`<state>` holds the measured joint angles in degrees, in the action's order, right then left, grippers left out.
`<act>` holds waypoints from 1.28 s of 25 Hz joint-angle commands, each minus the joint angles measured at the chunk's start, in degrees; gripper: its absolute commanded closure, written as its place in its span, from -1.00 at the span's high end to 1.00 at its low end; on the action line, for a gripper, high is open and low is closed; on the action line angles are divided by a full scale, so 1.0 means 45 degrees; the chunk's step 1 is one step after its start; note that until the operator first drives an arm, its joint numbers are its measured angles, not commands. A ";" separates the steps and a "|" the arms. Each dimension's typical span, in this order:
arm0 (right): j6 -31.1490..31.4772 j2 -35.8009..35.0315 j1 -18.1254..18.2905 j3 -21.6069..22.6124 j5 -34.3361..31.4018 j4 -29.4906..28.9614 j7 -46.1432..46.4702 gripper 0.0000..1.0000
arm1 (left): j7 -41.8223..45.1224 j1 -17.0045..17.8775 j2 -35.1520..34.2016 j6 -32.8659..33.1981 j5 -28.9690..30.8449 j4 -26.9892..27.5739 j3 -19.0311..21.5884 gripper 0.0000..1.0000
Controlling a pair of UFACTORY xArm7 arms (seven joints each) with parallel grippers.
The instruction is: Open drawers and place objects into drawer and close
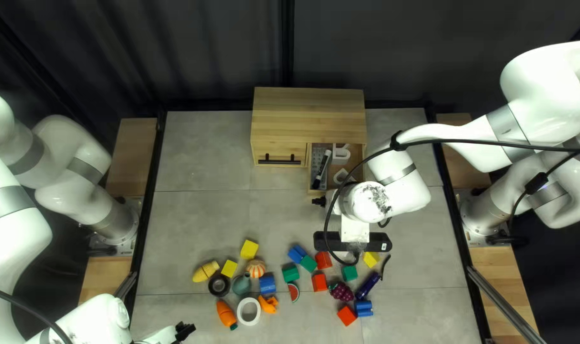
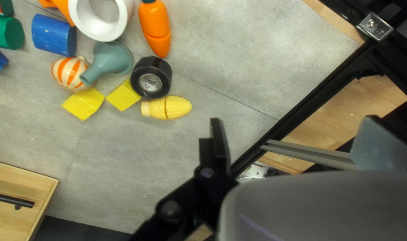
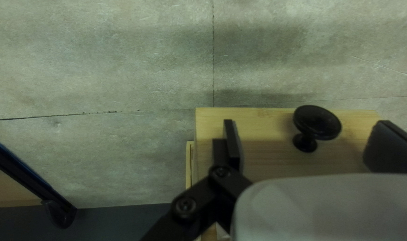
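While the drawer [image 1: 359, 167] stands open, right gripper [image 1: 319, 200]: fingers apart, one on each side of the round black knob [image 3: 317, 122] on the drawer's front, not clamped on it.
Drawer: pulled out from the right part of the wooden cabinet [image 1: 308, 114]; a marker [image 1: 321, 171] and white pieces [image 1: 340, 154] lie inside.
Handle [image 1: 278, 162]: a black bar across the cabinet's left front, which is closed.
Left gripper [image 1: 185, 331]: fingers released, wide apart, low at the left of the top left view; in its wrist view the toy corn [image 2: 166, 107] lies ahead of it, outside the fingers.
Corn: just beside the black tape roll [image 2: 151, 77].
Yellow blocks [image 1: 249, 249]: two near the tape roll, one more [image 1: 371, 258] well to their right in the top left view.
Funnel [image 2: 113, 58]: tipped on its side, its narrow end at the striped ball [image 2: 70, 72].
Carrot [image 1: 226, 315]: beside the white ring [image 1: 257, 312], with an orange piece [image 1: 268, 304] on the ring's other side.
Middle of the loose objects: red blocks [image 1: 319, 283], green blocks [image 1: 290, 273], a blue block [image 1: 296, 253] and a watermelon slice [image 1: 294, 292].
Grapes [image 1: 341, 292]: between a red block and the eggplant [image 1: 366, 286], near another blue block [image 1: 364, 308].
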<state>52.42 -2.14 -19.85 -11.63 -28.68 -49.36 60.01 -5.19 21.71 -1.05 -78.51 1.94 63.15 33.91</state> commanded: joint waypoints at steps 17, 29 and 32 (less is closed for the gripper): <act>0.0102 -0.0061 0.0154 -0.0142 -0.0014 -0.0138 0.0391 1.00 | 0.0000 0.0000 0.0000 0.0000 0.0000 0.0000 0.0000 1.00; 0.0263 -0.0175 0.0363 -0.0338 -0.0017 -0.0403 0.0814 1.00 | 0.0000 0.0000 0.0000 0.0000 0.0000 0.0000 0.0000 1.00; 0.0310 -0.0180 0.0416 -0.0388 -0.0031 -0.0459 0.0917 1.00 | 0.0000 0.0000 0.0000 0.0000 0.0000 0.0000 0.0000 1.00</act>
<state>53.67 -2.92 -18.17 -13.20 -28.76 -51.24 63.79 -5.19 21.71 -1.05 -78.51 1.94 63.15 33.91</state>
